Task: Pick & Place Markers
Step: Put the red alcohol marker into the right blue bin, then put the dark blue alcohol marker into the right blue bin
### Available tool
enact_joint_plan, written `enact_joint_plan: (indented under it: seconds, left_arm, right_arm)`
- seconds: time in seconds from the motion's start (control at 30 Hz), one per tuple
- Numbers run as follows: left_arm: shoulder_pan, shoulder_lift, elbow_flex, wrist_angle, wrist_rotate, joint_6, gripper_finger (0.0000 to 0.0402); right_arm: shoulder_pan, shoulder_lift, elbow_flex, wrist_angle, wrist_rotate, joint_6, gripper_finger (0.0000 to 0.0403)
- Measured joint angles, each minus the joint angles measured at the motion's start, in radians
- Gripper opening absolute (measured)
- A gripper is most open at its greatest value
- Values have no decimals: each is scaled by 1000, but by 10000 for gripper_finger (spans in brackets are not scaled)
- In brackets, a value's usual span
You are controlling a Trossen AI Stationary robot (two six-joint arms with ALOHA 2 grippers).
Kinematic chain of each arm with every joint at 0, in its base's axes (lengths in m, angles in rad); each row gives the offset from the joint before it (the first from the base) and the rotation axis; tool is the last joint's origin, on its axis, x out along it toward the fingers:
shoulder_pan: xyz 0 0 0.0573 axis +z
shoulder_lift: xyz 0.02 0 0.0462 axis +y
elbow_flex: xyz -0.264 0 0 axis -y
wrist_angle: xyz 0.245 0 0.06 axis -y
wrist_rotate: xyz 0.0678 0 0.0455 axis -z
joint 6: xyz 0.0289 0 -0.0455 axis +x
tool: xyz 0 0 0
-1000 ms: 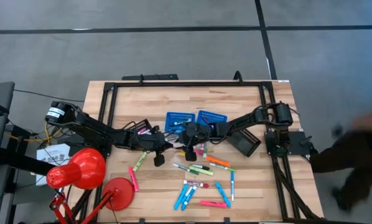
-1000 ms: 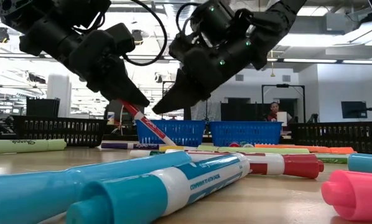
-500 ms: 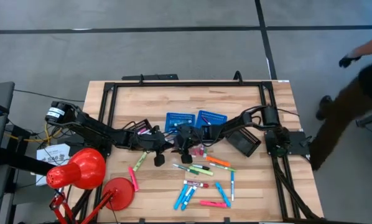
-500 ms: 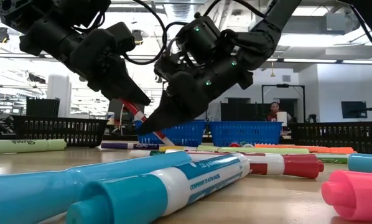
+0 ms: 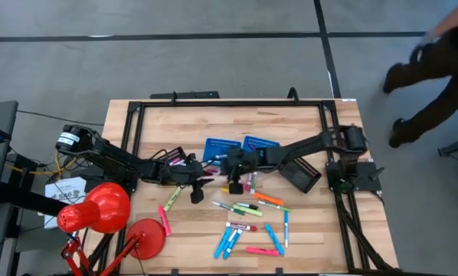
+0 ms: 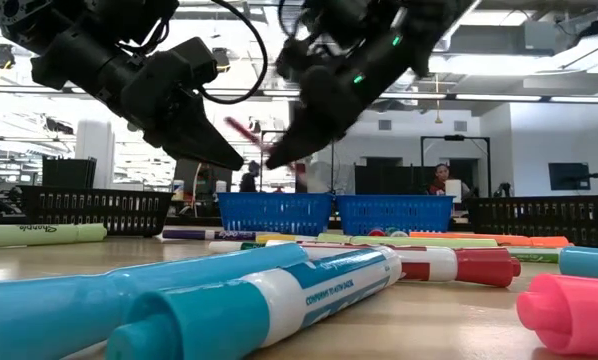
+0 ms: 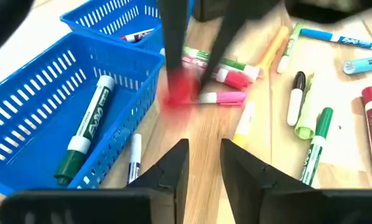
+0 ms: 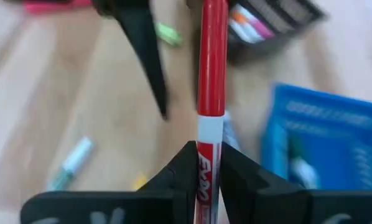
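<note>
A red marker (image 8: pixel 209 74) is in my right gripper (image 8: pixel 204 163), which is shut on it above the table's middle (image 5: pixel 230 178). My left gripper (image 7: pixel 204 158) is open just beside it on the left (image 6: pixel 224 152), holding nothing. In the left wrist view the red marker (image 7: pixel 178 93) shows as a blur ahead of the left fingers. Several loose markers (image 5: pixel 252 218) lie on their sides on the wood. Two blue baskets (image 5: pixel 240 146) stand behind them; the near one (image 7: pixel 61 118) holds a green marker (image 7: pixel 80 140). My right gripper pinches the red marker between its two fingers at the printed end of the barrel (image 8: pixel 204 167). The marker runs along the fingers and sticks out beyond their tips. It is lifted clear of the table, slanting up toward the left gripper (image 6: pixel 244 130).
A red desk lamp (image 5: pixel 99 208) stands at the near left corner. Dark trays sit by each arm (image 5: pixel 299 175) (image 5: pixel 179 161). A black frame (image 5: pixel 229 103) runs round the table. A person (image 5: pixel 436 69) moves beyond the right side. Bare wood lies toward the far edge (image 5: pixel 229 123).
The red marker, slanting down from my left gripper a second ago, has passed to my right gripper. The right gripper came in from the right, closed on the marker, and has risen with it. The left gripper has let go and kept its place.
</note>
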Motion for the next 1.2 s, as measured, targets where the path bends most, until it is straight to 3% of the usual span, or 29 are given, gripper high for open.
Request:
enact_joint_plan:
  seconds: [0.2, 0.3, 0.5, 0.73, 0.97, 1.2]
  left_arm:
    - [14, 0, 0, 0, -1, -1, 92]
    - [16, 0, 0, -5, -1, -1, 92]
    - [23, 0, 0, -28, -21, -2, 92]
    - [23, 0, 0, -33, -38, -18, 93]
    - [25, 0, 0, -137, -39, -128, 93]
    - [25, 7, -1, -154, -39, -132, 93]
  right_arm:
    - [-24, -125, -4, -337, 328, 78, 26]
    - [-64, -153, -44, -436, 410, 161, 26]
    - [-158, -153, -126, -528, 375, 285, 47]
    - [-205, -130, -131, -501, 248, 289, 31]
    - [-196, -130, -130, -487, 237, 297, 90]
    - [-183, -138, -130, -406, 264, 273, 134]
